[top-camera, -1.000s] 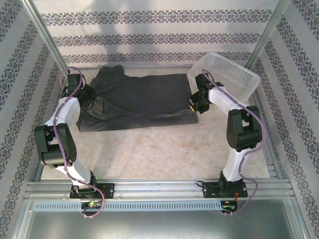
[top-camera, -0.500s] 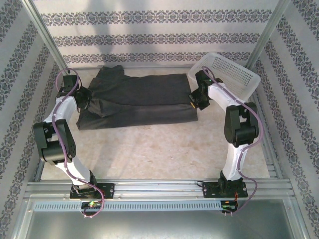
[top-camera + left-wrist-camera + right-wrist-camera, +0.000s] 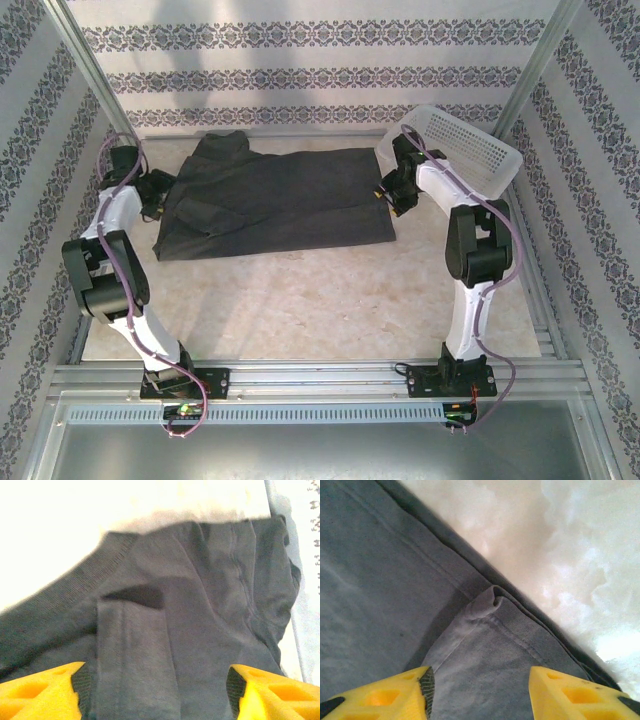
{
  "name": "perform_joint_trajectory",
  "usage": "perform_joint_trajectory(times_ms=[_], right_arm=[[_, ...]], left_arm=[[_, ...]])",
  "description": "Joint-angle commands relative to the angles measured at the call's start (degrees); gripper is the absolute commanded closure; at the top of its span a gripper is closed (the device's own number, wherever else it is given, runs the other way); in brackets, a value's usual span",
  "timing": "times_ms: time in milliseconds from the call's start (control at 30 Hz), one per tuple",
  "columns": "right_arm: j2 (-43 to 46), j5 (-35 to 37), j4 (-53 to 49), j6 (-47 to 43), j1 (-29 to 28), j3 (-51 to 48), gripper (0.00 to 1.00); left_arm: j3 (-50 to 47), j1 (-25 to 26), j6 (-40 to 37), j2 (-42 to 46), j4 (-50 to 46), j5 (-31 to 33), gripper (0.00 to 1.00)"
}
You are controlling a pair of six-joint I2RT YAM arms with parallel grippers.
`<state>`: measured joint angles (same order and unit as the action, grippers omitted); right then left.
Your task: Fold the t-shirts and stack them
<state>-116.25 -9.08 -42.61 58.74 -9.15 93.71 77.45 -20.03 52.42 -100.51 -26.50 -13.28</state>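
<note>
The left gripper (image 3: 150,190) hovered at the left end, jaws wide, holding nothing. The dark charcoal-grey soft cloth t-shirt (image 3: 285,200) lay doubled lengthwise across the far table. The right gripper (image 3: 391,192) hovered at its right end, jaws parted, empty. A lengthwise fold seemed laid; the next move called for fresh grasps.

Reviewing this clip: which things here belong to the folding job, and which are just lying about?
Part of the job: dark t-shirt, lying on the table; left gripper and right gripper, both open over it.
Lying about: white lattice basket, far right corner.
</note>
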Motion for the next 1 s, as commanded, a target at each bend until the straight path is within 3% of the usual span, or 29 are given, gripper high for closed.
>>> perform_joint_trajectory(times_ms=[0,167,300,733,867,967], right_arm=[[8.32,0.32,-0.54,-4.73,0.95,-6.26,0.46],[15.18,-2.61,5.25,-6.38,0.89,-20.28,0.46],[15.16,-4.61,8.1,-6.89,0.8,-26.19,0.47],[5.62,-3.12,6.82,-6.76,0.28,-21.04,0.49],[3.74,-0.82,5.25,-5.6,-0.33,-19.35,0.52],[2.76,-0.67,6.29,-4.86,-0.91,-18.88,0.61]], left_arm=[[-2.88,-2.64,-2.17,5.26,-6.71,0.13,0.29],[-16.13,-5.07,-1.17,12.0,-5.24,-1.32,0.42],[-22.01,-6.8,-0.54,11.01,-2.79,-4.62,0.52],[-19.36,-7.82,-1.97,-0.48,-2.07,-4.07,0.54],[-19.26,-7.83,-1.62,-1.22,-2.15,-2.16,0.61],[-19.06,-7.81,-1.96,-1.87,-1.96,-1.75,0.7]])
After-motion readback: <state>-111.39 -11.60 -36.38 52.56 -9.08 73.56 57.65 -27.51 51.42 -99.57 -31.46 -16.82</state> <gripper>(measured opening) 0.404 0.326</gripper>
